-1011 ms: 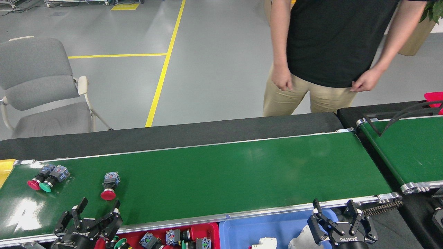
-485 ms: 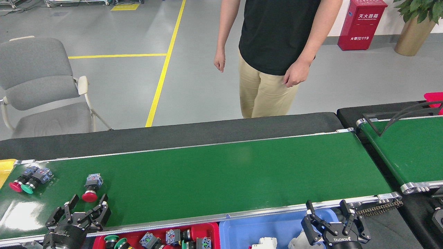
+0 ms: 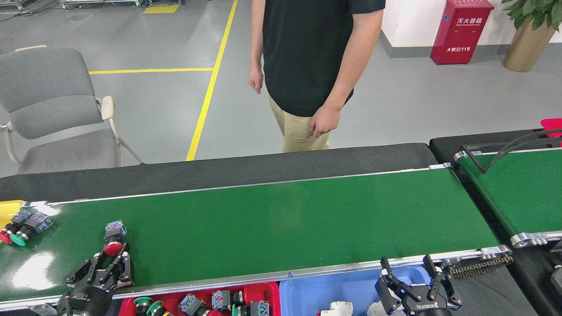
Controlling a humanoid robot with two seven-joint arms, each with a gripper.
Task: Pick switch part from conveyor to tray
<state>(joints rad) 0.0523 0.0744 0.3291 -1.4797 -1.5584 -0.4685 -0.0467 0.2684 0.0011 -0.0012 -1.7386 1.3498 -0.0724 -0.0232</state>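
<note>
Closing left claw (image 3: 115, 262) around red-capped switch part (image 3: 113, 239) midway across conveyor (image 3: 272, 224), apparently not gripping yet; idling right claw (image 3: 410, 281), spread open, over blue tray (image 3: 333, 287).

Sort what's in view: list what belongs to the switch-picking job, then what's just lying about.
Job: conveyor; red-capped switch part; paired red and green switches; red tray; left gripper.
Lying about: chair; blue bin; smaller green belt; fire box; right gripper.
</note>
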